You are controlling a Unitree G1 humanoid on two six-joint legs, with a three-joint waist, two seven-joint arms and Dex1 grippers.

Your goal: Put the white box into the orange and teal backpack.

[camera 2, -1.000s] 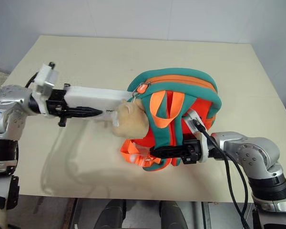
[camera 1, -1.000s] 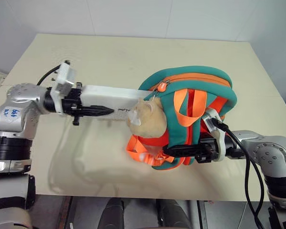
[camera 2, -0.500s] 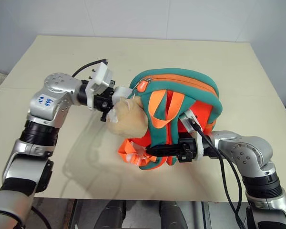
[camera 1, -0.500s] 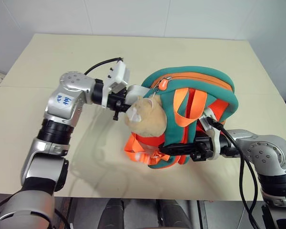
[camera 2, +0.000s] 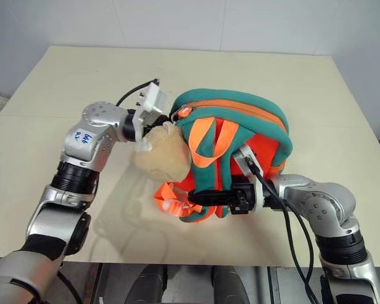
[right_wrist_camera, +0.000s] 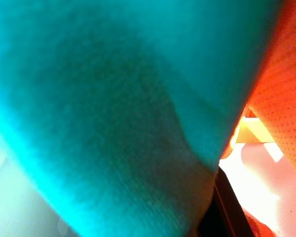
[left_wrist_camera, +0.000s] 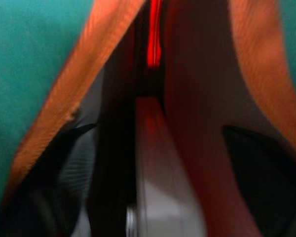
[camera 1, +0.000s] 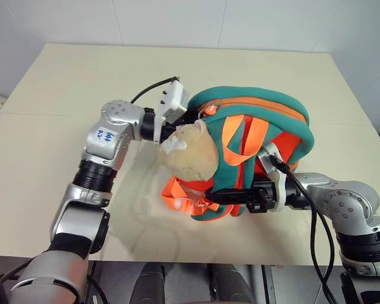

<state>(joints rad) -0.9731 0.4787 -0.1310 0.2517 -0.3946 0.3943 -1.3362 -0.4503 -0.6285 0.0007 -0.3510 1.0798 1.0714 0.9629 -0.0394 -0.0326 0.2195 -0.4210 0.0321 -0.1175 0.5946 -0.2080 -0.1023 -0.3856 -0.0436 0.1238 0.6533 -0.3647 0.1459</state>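
My left gripper (camera 1: 185,121) has pushed rightward into the mouth of the orange and teal backpack (camera 1: 266,117). The white box (left_wrist_camera: 160,197), which a second ago stuck out long over the tabletop (camera 1: 63,76), now sits inside the backpack.

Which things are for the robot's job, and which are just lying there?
For the job: orange and teal backpack; white box, seemingly already inside it.
Just there: tan plush toy hanging on the backpack; table.
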